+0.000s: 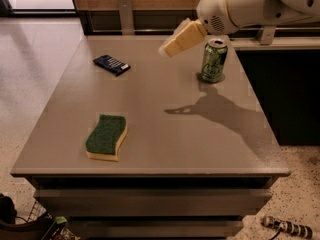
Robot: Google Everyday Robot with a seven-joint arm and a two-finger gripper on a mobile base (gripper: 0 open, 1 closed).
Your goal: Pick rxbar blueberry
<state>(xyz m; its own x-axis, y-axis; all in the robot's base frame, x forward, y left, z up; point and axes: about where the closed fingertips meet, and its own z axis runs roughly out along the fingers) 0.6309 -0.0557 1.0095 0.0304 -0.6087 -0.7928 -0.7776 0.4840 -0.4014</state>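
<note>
The rxbar blueberry (111, 64) is a small flat dark navy bar with white print marks, lying on the grey table (165, 134) at the far left. My gripper (170, 46) hangs above the far middle of the table, its cream fingers pointing down-left toward the bar, about a hand's length to the bar's right and well above it. It holds nothing. The white arm reaches in from the upper right.
A green drink can (214, 60) stands upright at the far right, just right of the gripper. A green-and-yellow sponge (106, 137) lies near the front left. A wall and ledge run behind the table. Speckled floor surrounds it.
</note>
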